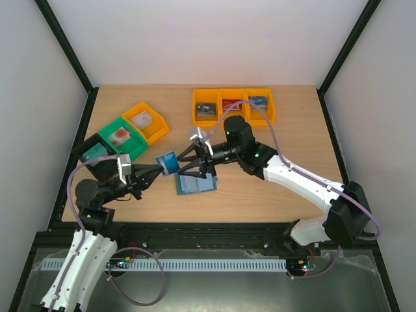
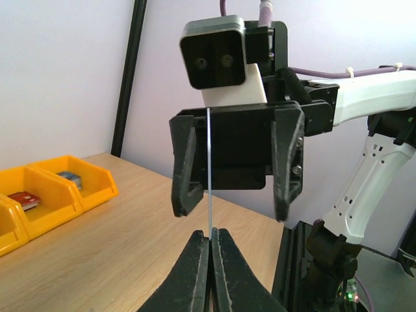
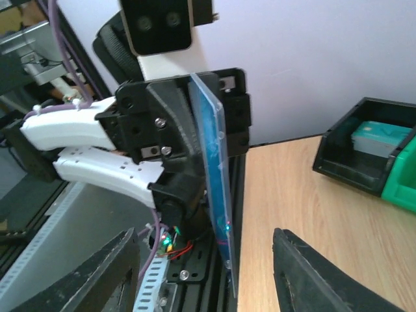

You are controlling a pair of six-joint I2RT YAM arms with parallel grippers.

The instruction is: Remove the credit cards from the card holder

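Credit card (image 1: 167, 162), a blue one, stood on edge, pinched by your left gripper (image 1: 161, 166), fingers closed tight on it, above the table (image 1: 273, 185) near its front edge. Just right, your right gripper (image 1: 182, 166) gaped wide, holding nothing, over the card holder (image 1: 196, 185) lying flat.
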